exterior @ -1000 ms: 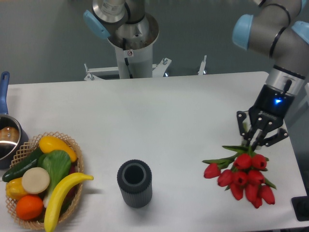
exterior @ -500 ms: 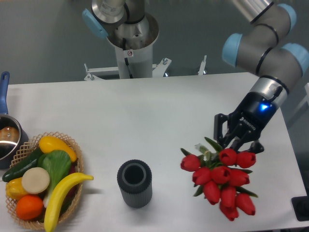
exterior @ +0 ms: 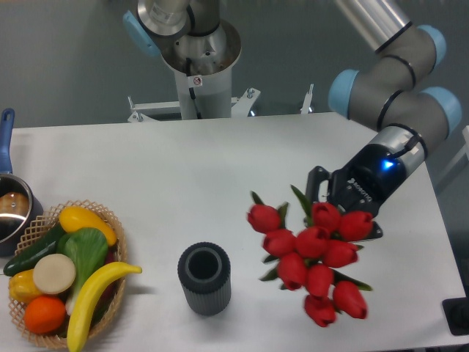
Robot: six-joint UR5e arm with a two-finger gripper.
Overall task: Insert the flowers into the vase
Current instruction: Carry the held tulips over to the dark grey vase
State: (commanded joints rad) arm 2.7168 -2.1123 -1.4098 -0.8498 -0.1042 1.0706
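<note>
Tool point(exterior: 338, 207) at right of frame clenched on red tulip bunch point(exterior: 314, 257), blooms held up lower right, ribbed dark grey vase point(exterior: 204, 278) upright at lower centre, well apart

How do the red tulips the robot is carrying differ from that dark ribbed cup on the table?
The flowers are bright red with green leaves; the vase is dark grey and ribbed. The flowers spread out in a loose bunch wider than the vase, a compact cylinder. The flowers are held blooms up in the hand, while the vase stands upright and alone on the table, mouth empty.
</note>
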